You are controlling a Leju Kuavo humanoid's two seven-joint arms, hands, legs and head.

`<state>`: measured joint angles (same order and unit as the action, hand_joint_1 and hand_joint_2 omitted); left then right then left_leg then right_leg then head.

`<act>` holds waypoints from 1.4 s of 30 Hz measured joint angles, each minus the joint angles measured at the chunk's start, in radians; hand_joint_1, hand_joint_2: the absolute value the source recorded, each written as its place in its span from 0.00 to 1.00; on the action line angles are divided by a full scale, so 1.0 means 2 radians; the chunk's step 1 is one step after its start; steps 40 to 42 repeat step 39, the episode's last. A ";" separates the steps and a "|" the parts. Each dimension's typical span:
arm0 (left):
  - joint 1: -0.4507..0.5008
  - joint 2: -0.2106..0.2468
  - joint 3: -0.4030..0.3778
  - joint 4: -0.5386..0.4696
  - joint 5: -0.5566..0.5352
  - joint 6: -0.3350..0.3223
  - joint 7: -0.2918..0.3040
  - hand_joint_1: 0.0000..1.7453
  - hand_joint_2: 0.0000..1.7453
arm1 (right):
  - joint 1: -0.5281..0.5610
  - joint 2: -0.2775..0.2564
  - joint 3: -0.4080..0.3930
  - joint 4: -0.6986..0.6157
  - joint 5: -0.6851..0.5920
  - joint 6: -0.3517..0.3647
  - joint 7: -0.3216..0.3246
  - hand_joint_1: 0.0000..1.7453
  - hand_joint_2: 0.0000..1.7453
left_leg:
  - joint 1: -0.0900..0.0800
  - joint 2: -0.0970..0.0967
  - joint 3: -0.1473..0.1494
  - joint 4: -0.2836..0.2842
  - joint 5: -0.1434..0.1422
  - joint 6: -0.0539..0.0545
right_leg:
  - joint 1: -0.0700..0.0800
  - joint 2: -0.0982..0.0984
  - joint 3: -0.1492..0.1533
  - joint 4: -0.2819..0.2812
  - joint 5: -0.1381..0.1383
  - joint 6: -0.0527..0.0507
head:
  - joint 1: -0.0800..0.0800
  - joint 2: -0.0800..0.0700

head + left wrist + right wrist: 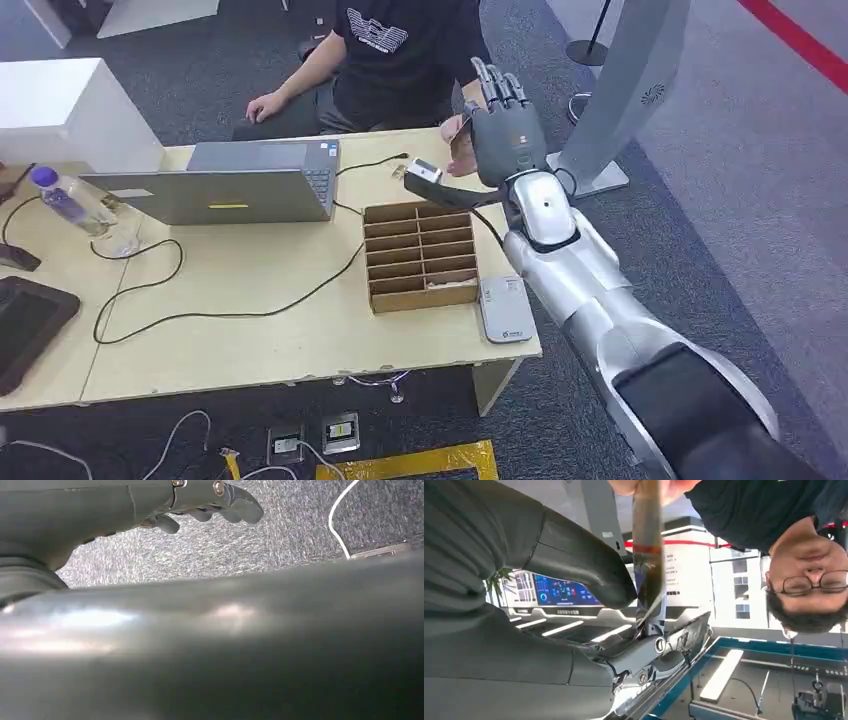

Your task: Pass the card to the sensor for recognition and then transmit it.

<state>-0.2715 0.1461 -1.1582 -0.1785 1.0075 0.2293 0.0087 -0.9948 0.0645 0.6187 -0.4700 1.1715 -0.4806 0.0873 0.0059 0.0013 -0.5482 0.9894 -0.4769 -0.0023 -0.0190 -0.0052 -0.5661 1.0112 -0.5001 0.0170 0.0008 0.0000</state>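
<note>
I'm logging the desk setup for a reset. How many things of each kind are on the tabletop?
Laptop: 1
Water bottle: 1
Slotted wooden card box: 1
White card sensor: 1
Black tablet: 1
Total: 5

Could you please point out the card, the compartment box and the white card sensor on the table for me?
card (pixel 647 540): right wrist view, middle of its edge-on face.
compartment box (pixel 420 258): head view, central dividers.
white card sensor (pixel 503 308): head view, centre of its top face.
</note>
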 joint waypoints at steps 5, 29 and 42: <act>0.001 -0.001 0.000 0.000 0.003 0.007 0.000 0.00 0.00 | 0.002 0.000 0.004 0.014 0.008 -0.018 -0.001 0.00 1.00 | 0.000 0.000 0.000 0.000 0.000 0.000 | 0.000 0.000 0.000 0.000 0.000 0.000 | 0.000 0.000; 0.005 -0.004 0.002 0.000 0.005 0.014 0.002 0.00 0.00 | -0.026 -0.008 -0.012 0.050 -0.028 -0.076 -0.058 0.00 1.00 | 0.000 0.000 0.000 0.000 0.000 0.000 | 0.000 0.000 0.000 0.000 0.000 0.000 | 0.000 0.000; 0.023 -0.004 0.011 0.000 0.026 0.025 0.000 0.00 0.00 | -0.038 -0.150 -0.099 0.064 -0.151 -0.030 -0.027 0.00 1.00 | 0.000 -0.001 -0.002 0.003 -0.001 0.001 | 0.000 -0.002 -0.001 -0.001 0.000 0.000 | 0.000 0.000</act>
